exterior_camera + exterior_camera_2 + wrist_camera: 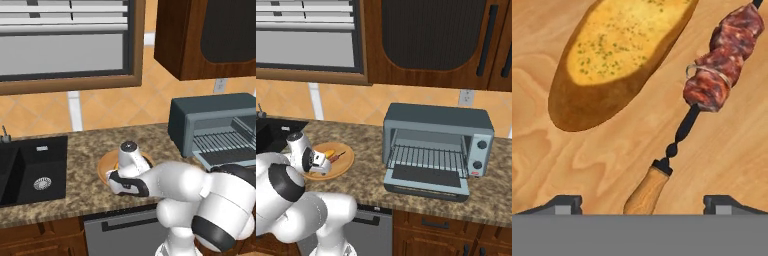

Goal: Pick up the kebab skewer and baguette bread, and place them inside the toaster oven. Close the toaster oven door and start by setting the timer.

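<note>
The robot's two-finger gripper (642, 205) hangs low over a round, flat wooden plate (345, 167). Its two small dark fingertips (562, 204) stand wide apart and hold nothing, so the gripper is released.

Right between the tips lies the light wooden handle of the kebab skewer (712, 85), a thin dark stick with reddish-brown meat chunks on it. The handle end is near the tips, and the stick runs away from the hand toward the top right of the hand view, where the meat sits. The tips are not touching it.

Just beside the skewer, on the other side, lies the baguette bread (612, 55), a short golden-yellow loaf with a brown crust. Bread and skewer both rest on the plate, close but apart.

The plate sits on a speckled brown stone counter (363, 150), near its front edge. A black sink (30, 170) is set in the counter on one side of the plate. On the other side stands the dark blue-grey boxy toaster oven (438, 145), well apart from the plate. The toaster oven door (426, 182) lies dropped open and flat, showing the wire rack (428, 159). Two round knobs (480, 154) sit on its right front.
</note>
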